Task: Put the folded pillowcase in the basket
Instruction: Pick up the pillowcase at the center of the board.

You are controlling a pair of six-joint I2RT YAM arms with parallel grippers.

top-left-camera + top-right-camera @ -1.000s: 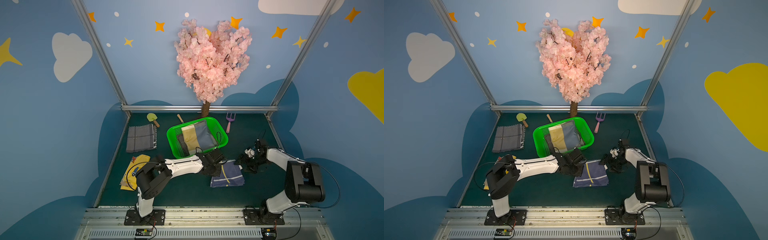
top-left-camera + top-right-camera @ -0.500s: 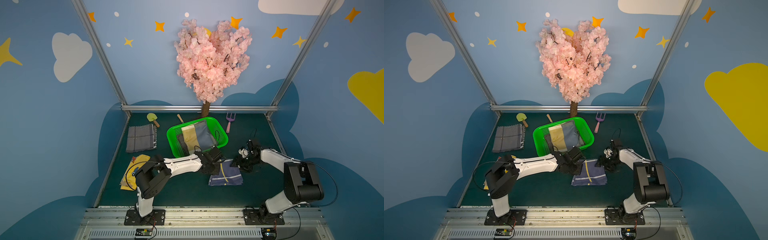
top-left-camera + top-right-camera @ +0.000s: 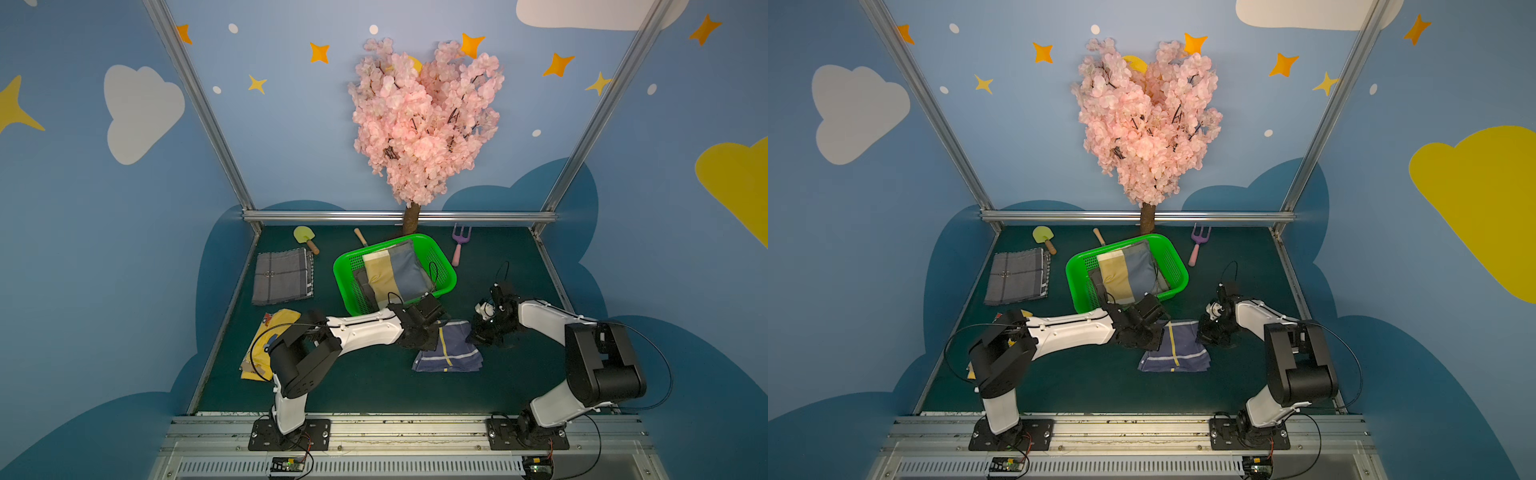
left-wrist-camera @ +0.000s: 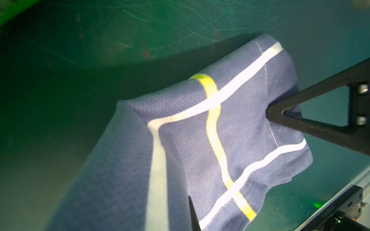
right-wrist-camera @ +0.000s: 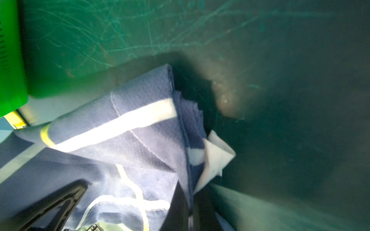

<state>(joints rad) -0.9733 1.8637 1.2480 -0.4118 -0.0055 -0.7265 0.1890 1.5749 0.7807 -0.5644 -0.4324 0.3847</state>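
My left gripper [image 3: 431,336] and right gripper [image 3: 474,335] both pinch the folded navy pillowcase [image 3: 451,354], lower centre. It is probably light and limp, so corner holds suit it best.

Far centre of the counter [image 3: 374,386]: basket [image 3: 341,274], folded cloths [image 3: 399,270] in it. Behind it, tree trunk [image 3: 411,218]; far left, toy spade [image 3: 304,237]; right, toy fork [image 3: 459,243]. Left of the basket, flat cloth [image 3: 283,276]; nearer, another cloth [image 3: 266,349]. Near side of the basket, folded pillowcase [image 3: 451,353], left tool [image 3: 430,332] and right tool [image 3: 478,332] at its far corners.
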